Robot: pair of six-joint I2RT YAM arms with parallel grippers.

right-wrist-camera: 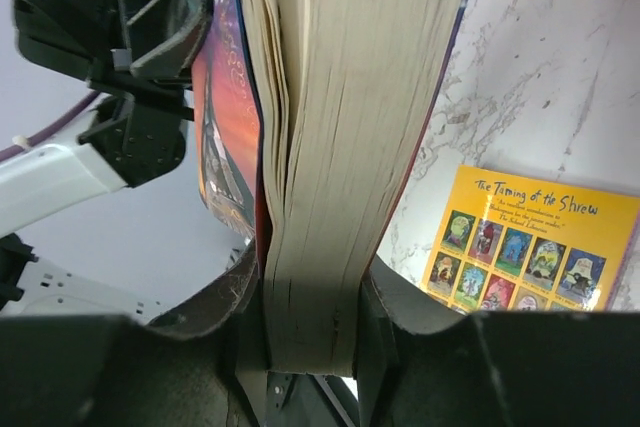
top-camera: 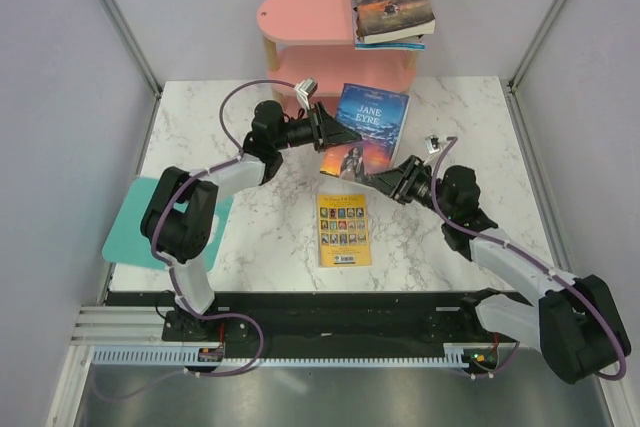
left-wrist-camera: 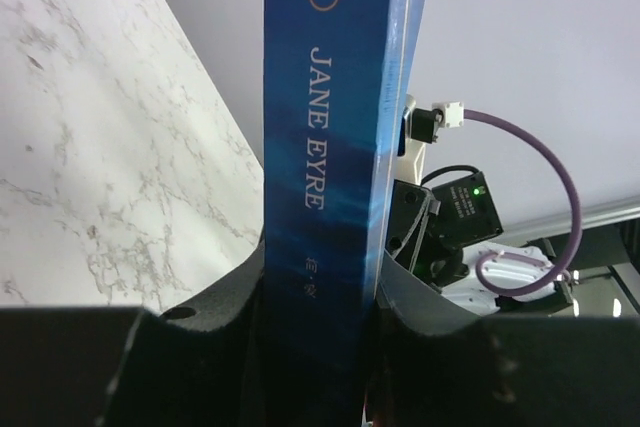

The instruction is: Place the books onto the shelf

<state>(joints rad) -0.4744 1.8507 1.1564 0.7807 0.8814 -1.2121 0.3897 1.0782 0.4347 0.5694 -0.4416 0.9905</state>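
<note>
You had the blue Jane Eyre (top-camera: 368, 127) raised off the bench (top-camera: 260, 232), between both arms. Your left end effector (top-camera: 328, 133) was closed on its spine. Your right end effector (top-camera: 384, 178) pinched the page edge opposite, probably to steady or hand it over for the shelf (top-camera: 300, 17) behind. The yellow book (top-camera: 343, 229) lay flat below.

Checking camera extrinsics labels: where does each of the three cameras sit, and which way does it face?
Top external: above, behind the bases, looking down on the marble table, pink shelf; left arm and right arm show whole.
Left wrist: on left claw, facing Jane Eyre spine; own fingers show.
Right wrist: on right claw, facing its page edge; own fingers show.
Shared: both wrist views see Jane Eyre and the opposite arm.
</note>
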